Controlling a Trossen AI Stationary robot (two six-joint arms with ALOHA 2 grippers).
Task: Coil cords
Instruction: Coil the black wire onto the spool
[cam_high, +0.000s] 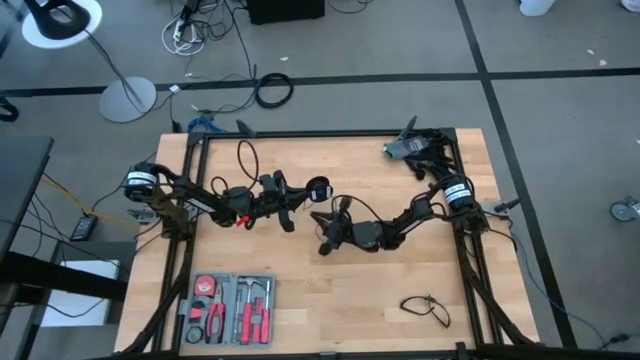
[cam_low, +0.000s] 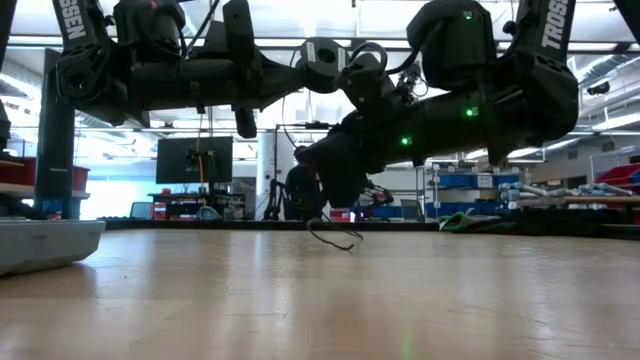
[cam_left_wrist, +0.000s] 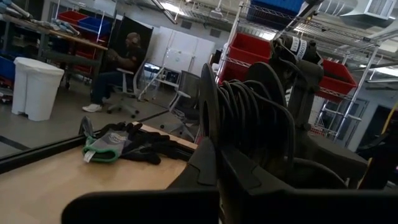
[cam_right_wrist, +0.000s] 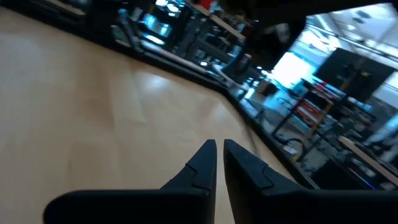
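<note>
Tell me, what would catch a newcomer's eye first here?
Probably the two dark arms meeting over the middle of the wooden table, with a thin black cord looping up from the left gripper. That gripper is shut and carries a wound bundle of cord; the right gripper sits just beside it, low over the wood. Next, the tool kit with red-handled tools at the table's near edge.

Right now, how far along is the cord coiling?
Done: several loops of the long cord sit bunched at the shut left gripper. In hand: its loose tail hangs to the table below the right gripper. Left: gathering that tail, then the short cord, lying apart on the right arm's side.
</note>
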